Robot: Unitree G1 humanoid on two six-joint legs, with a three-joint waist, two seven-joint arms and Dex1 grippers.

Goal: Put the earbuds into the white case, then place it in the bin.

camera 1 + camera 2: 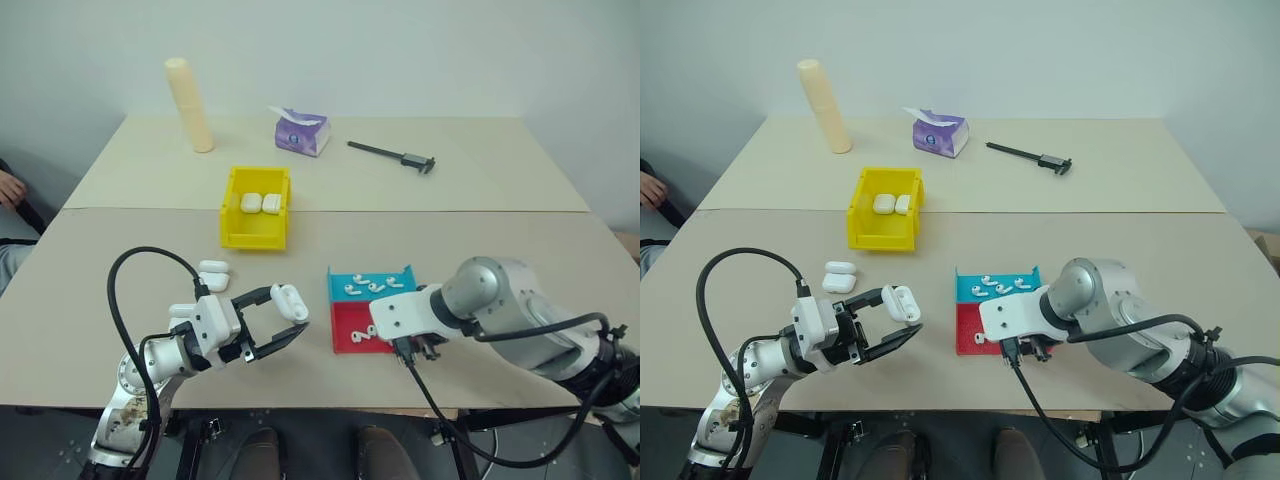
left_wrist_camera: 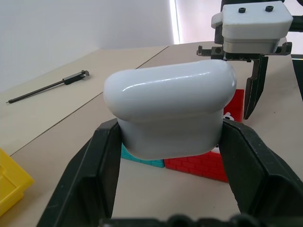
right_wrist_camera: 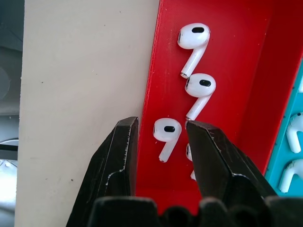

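My left gripper (image 1: 288,312) is shut on a white case (image 2: 170,109), holding it level just above the table's front left. My right gripper (image 3: 161,125) points down into the red tray (image 3: 227,56). It is open, with its fingers on either side of one earbud (image 3: 166,132) that lies on the tray floor. Two more earbuds (image 3: 194,40) lie further along the same tray. Several earbuds (image 1: 370,286) lie in the teal tray (image 1: 340,291) behind it. The yellow bin (image 1: 240,228) stands beyond my left gripper with two white cases (image 1: 260,203) inside.
Loose white cases (image 1: 213,275) lie on the table between the bin and my left gripper. At the back stand a cream cylinder (image 1: 190,105), a purple tissue pack (image 1: 300,132) and a black caliper (image 1: 392,152). A person's hand (image 1: 8,187) shows at the left edge.
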